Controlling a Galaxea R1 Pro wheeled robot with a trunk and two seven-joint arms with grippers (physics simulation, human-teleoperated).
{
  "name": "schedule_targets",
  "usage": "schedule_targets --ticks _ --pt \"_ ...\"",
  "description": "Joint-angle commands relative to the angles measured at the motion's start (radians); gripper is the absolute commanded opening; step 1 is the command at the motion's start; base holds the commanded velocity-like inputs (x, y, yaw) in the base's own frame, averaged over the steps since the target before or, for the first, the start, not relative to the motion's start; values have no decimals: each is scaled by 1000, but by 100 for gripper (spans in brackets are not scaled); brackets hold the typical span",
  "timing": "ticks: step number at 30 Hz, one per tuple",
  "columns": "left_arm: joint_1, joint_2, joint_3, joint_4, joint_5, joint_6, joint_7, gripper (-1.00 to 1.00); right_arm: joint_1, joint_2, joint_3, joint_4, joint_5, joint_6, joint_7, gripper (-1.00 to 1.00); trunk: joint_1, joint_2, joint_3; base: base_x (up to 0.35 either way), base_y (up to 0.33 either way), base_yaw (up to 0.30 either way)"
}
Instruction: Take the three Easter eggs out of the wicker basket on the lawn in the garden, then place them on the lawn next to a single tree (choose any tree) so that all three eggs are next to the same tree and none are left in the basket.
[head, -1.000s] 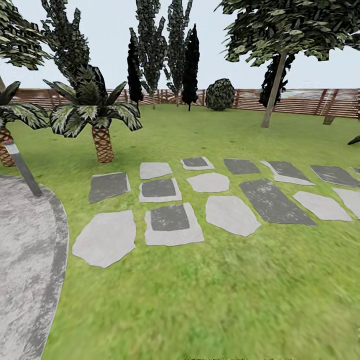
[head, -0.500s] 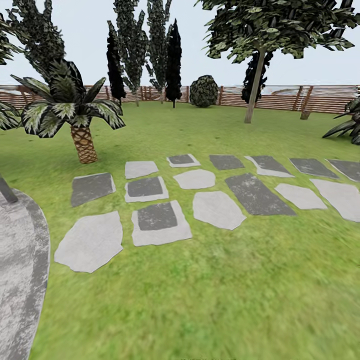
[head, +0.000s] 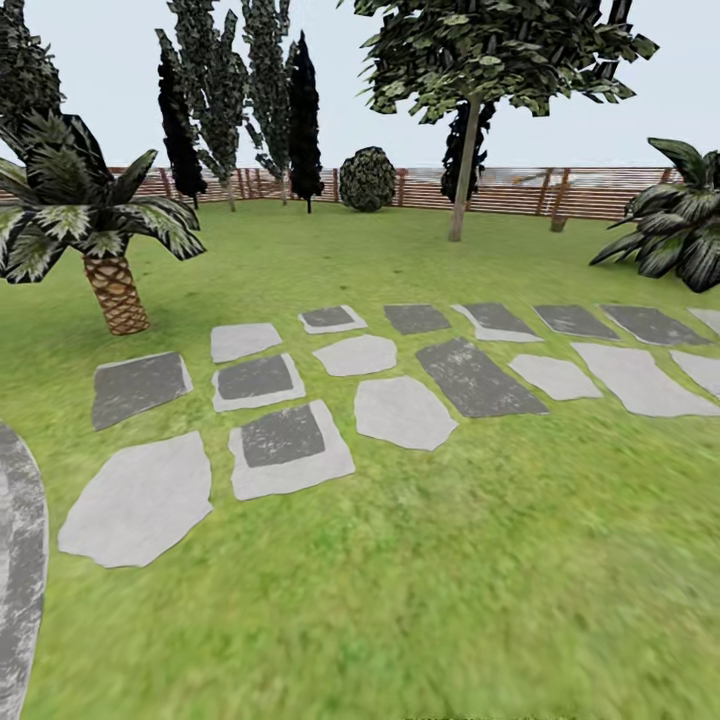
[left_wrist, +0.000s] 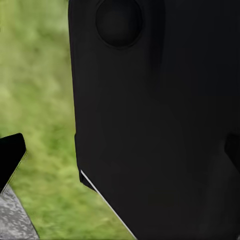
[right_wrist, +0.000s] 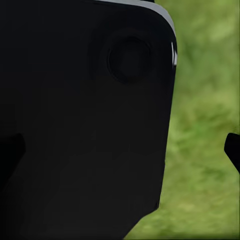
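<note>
Leftward drift of the whole head view is seen since the earlier pictures, so the camera is judged to have turned right; the things themselves are not moved. More of the lawn (head: 420, 560) is brought in, with the grey stepping stones (head: 400, 410) across its middle, a palm (head: 95, 225) at the left, a spiky plant (head: 675, 220) now entering at the right, and a pale-trunked tree (head: 462, 170) standing well back before the fence (head: 520, 192). No basket or eggs are shown yet, so the search is judged unfinished. In both wrist views a black robot part (left_wrist: 155, 120) is pressed close; whether either end effector is wide or narrow cannot be told.
</note>
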Motion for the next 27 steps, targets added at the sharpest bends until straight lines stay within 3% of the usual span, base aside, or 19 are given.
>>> schedule_targets --ticks 1,27 --pt "0 0 1 0 1 -2 0 100 -1 0 1 1 3 -4 1 100 0 0 0 0 0 -274" --pt "0 0 1 0 1 -2 0 100 -1 -2 3 0 3 -3 2 100 0 0 15 17 0 -277"
